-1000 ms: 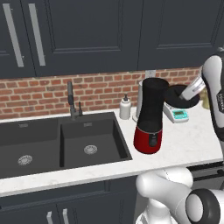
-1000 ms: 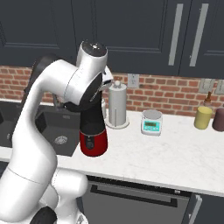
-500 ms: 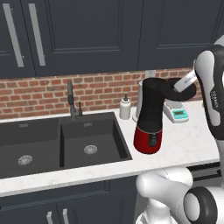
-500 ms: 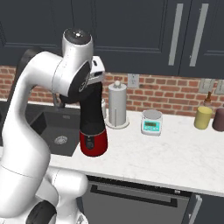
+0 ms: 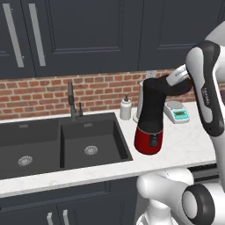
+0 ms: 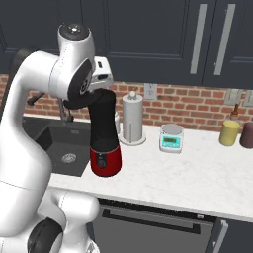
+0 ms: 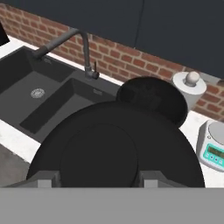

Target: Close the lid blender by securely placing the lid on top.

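Black disc, the lid (image 7: 116,146), sits in the hand view between the jaws, which are closed on its rim; it is carried, not yet seated. The lid hangs just above and to the near side of the blender (image 5: 150,117), whose open jar mouth shows as a dark round just beyond the lid's far edge in the hand view. The blender stands upright on the white marble bench (image 6: 197,173), red base down, close to the right edge of the sink (image 5: 61,140).

Step in hand, as I judge it: the carry is nearly done and alignment over the jar is under way. The lid overlaps the jar mouth only partly and looks tilted in the left base view. Next move calls for shifting the lid forward until the two circles are concentric, levelling it, then lowering straight down and pressing before release.

Edges and room, all relative to the blender: the paper towel roll (image 6: 132,118) stands just behind it, the soap bottle (image 5: 126,108) just behind toward the sink, the kitchen scale (image 6: 171,137) near on the side away from the sink. The faucet (image 5: 73,103) is well apart. Above the jar the space under the dark cabinets (image 5: 88,35) is open, so a vertical descent looks unobstructed; a sideways drift backward risks the towel roll.
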Robot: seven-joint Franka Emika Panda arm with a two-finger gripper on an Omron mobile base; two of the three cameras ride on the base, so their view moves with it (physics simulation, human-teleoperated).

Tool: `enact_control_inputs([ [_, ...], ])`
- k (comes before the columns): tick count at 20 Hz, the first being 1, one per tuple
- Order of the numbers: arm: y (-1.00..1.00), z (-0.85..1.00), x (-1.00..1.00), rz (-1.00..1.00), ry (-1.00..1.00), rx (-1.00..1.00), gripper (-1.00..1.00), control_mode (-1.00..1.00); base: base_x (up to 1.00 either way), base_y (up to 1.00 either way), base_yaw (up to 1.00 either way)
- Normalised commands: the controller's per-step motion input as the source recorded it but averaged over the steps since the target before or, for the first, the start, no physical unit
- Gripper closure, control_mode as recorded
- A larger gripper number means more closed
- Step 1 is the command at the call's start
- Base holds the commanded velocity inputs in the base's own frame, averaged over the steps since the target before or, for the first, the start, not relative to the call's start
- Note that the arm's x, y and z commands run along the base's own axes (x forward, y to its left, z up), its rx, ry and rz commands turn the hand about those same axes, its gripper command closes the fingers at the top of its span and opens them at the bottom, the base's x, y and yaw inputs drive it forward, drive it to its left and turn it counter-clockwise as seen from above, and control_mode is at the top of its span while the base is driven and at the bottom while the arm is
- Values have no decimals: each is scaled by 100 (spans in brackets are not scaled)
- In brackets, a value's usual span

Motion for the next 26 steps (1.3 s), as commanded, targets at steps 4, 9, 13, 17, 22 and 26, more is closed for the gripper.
enact_control_inputs([
  [4, 3, 0, 15, -11, 0, 10, 100, -100, 0, 0, 0],
  [9, 0, 0, 15, -12, 0, 15, 100, -100, 0, 0, 0],
  [13, 0, 0, 11, -12, 0, 15, 100, -100, 0, 0, 0],
  [17, 0, 0, 7, -11, 0, 10, 100, -100, 0, 0, 0],
  [22, 0, -7, 7, -9, 0, 1, 100, -100, 0, 0, 0],
  [26, 0, -18, 16, -7, 0, 0, 100, -100, 0, 0, 0],
])
